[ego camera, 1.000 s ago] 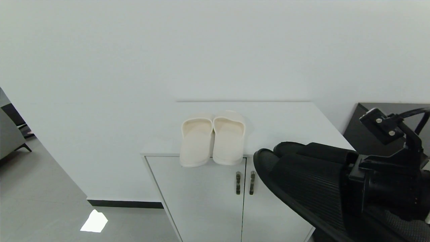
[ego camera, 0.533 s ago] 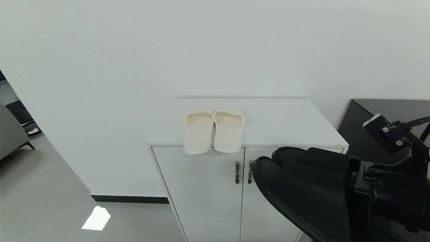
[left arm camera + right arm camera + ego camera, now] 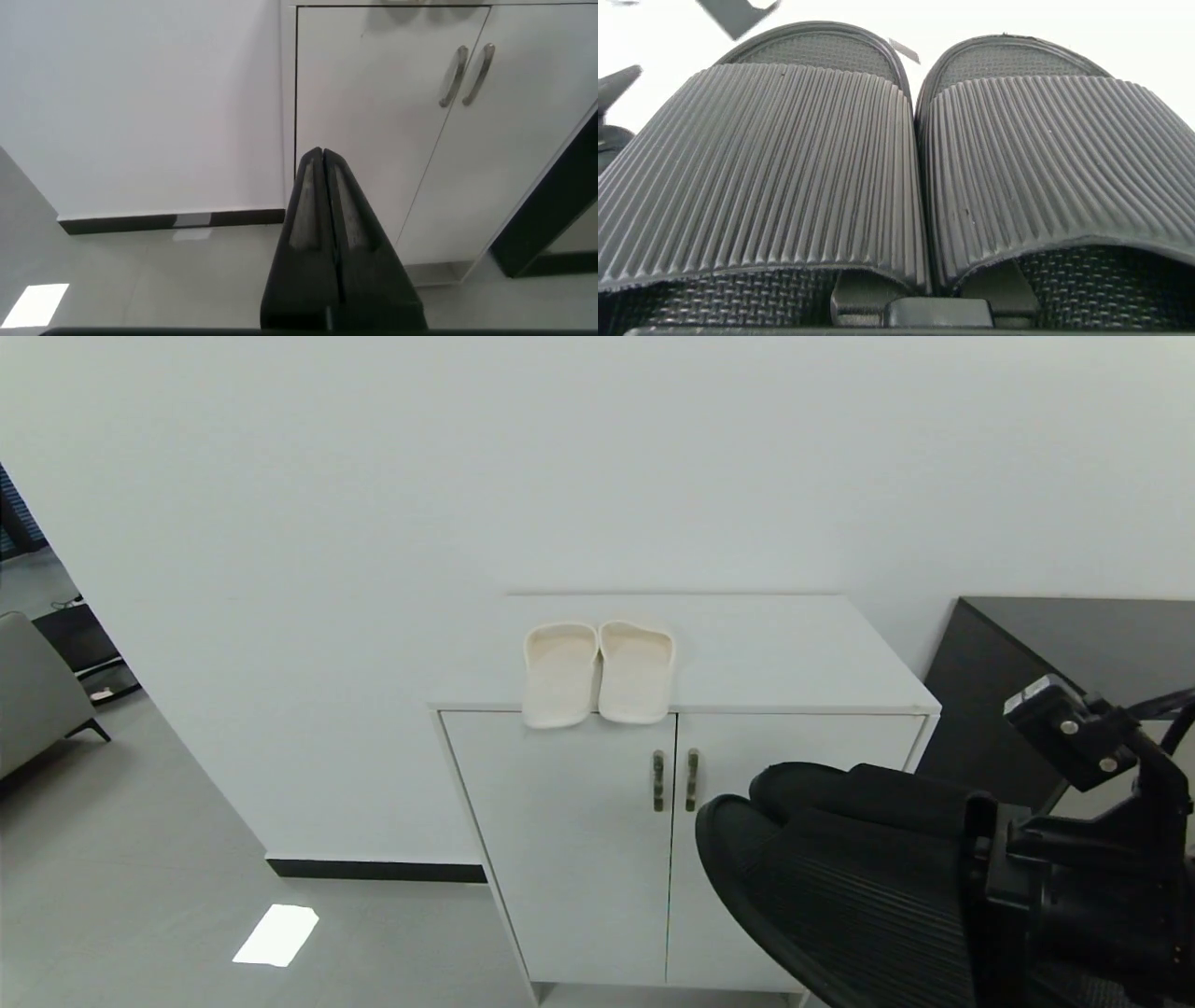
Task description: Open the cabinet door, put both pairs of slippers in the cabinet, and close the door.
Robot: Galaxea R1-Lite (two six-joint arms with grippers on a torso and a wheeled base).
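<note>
Head cam is shifting, not the things: the whole view is pulling back vs 1 s ago, so the cabinet is sitting higher and farther off w/ more of its front showing. The black slippers are keeping approx the same spot in frame, so they are now hanging in front of the R door instead of over the top. R gripper is clamping that pair at the heel end, straps side by side; exact finger placement is hiding under the soles, can't tell more. L gripper is sitting low, near the L door, fingers pressed together, carrying nothing. White slippers are lying on the cabinet top w/ heels hanging over the front edge, above the L door. Both doors are looking closed, handles side by side at the centre seam. Risks, as I judge it: the black pair is hanging near the handles, so an R door swinging out is likely hitting it unless the R arm is clearing off first. One clamp is carrying two slippers, so a jolt could be dropping one. The overhanging white heels could be getting knocked off by an arm going for the handles. L gripper is needing to spread before taking a handle, else it's just poking the door.
</note>
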